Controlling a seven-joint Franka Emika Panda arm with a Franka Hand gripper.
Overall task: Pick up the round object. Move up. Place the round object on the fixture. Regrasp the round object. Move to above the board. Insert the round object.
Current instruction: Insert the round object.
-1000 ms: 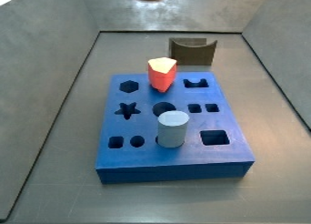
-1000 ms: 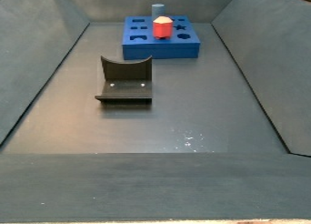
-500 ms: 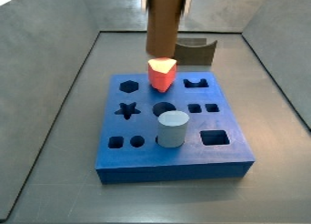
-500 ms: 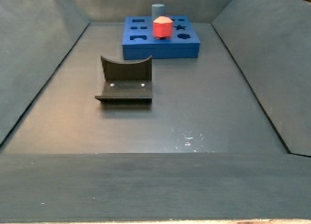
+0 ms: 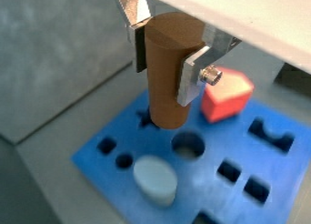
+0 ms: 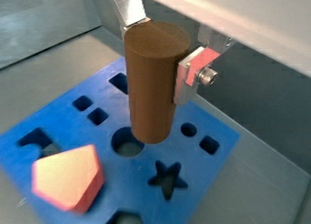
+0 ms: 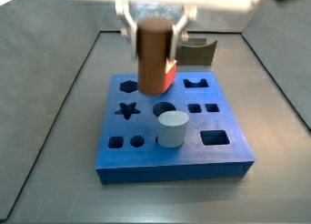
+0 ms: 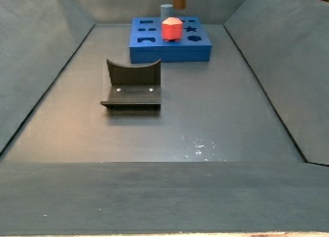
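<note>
My gripper (image 5: pixel 165 68) is shut on the round object (image 5: pixel 169 73), a brown wooden cylinder held upright between the silver fingers. It also shows in a wrist view (image 6: pixel 152 77) and in a side view (image 7: pixel 153 56). Its lower end hangs just above the blue board (image 7: pixel 183 159), close to the round hole (image 6: pixel 127 143), which also shows in a wrist view (image 5: pixel 186 147) and a side view (image 7: pixel 163 108). The dark fixture (image 8: pixel 133 84) stands empty apart from the board, behind it in a side view (image 7: pixel 198 52).
A pale blue-white cylinder (image 7: pixel 173 129) stands in the board near the front. A red-and-white pentagonal peg (image 5: pixel 227 96) stands in it right behind the held peg. Star (image 6: pixel 166 178), hexagon and square holes are open. Grey walls ring the floor (image 8: pixel 167 135).
The gripper has come down into view with the brown peg and moved toward the near side, from over the red peg to over the round hole.
</note>
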